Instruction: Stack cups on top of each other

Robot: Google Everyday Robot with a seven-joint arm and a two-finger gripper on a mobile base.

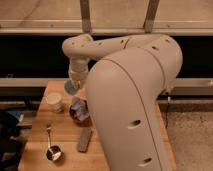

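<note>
On my one camera view the arm point(125, 45) fills most of the frame: its big white body takes up the centre and right, and a thinner section runs to the upper left, then bends down over the far left part of the wooden table point(35, 134). The gripper point(76, 83) hangs at the end of that bend, left of centre, above the back of the table. The light blue cup point(70, 88) shows right at its lower end, touching it. The gripper is clamped on that cup. The cream-white cup point(54, 101) stands upright on the table, below and to the left of the blue one, and apart from it. Just right of the cream cup sits the purple bowl point(80, 112) with something pale and crumpled in it, partly hidden by the arm's body. Lower left, the metal measuring cup point(53, 153) lies with its long handle pointing toward the back of the table. A dark flat bar point(84, 140) lies just right of it, below the bowl.
</note>
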